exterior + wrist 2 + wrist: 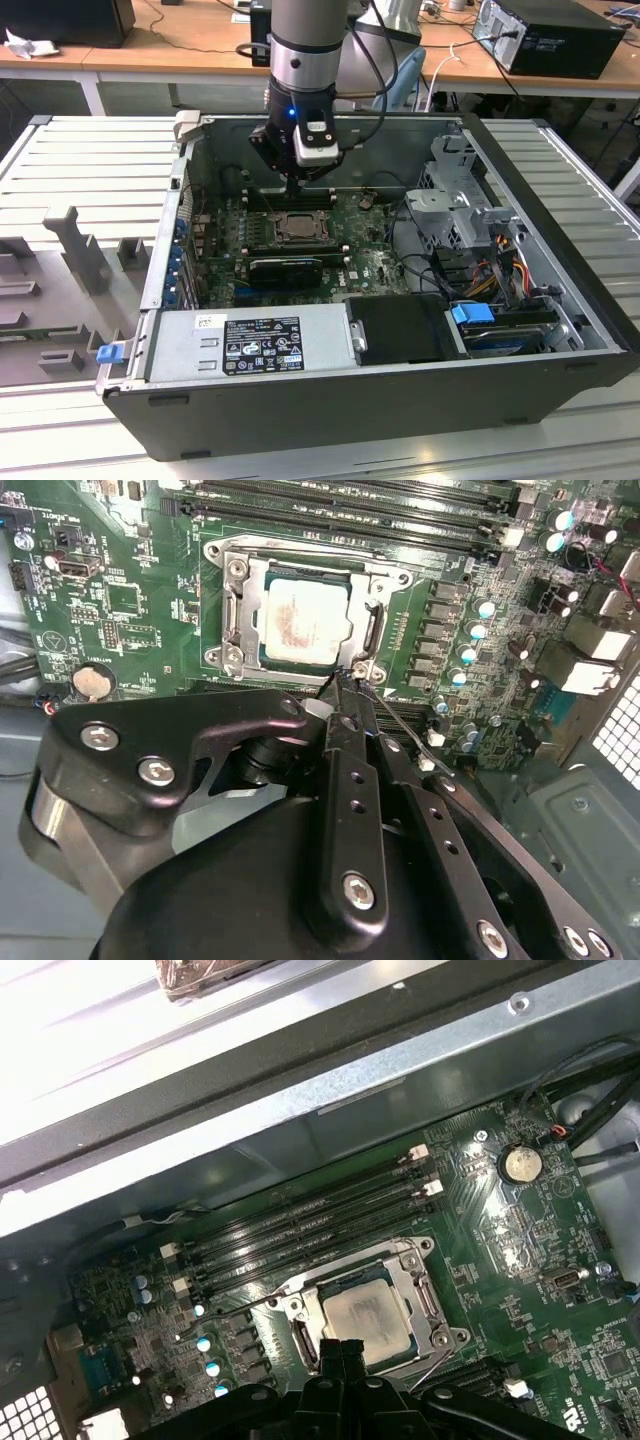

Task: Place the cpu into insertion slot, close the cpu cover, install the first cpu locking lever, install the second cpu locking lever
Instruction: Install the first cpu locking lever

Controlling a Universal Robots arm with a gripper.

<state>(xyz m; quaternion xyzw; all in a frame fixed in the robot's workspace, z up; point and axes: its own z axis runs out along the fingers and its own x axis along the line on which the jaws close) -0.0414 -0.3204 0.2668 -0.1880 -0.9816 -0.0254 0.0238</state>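
The cpu lies flat in the insertion slot on the green motherboard; its silvery top is smudged. The cpu cover lies down around it as a grey frame. My gripper is shut, its tips well above the socket. A thin wire locking lever runs out from one corner of the socket, clear of the tips. Another wire lever stands out on the socket's opposite side. In the exterior view my gripper hangs over the socket's far edge.
Long black memory slots run along the socket's far side. A black card stands just in front of it. The power supply, drive cage and case walls enclose the board. A coin cell sits nearby.
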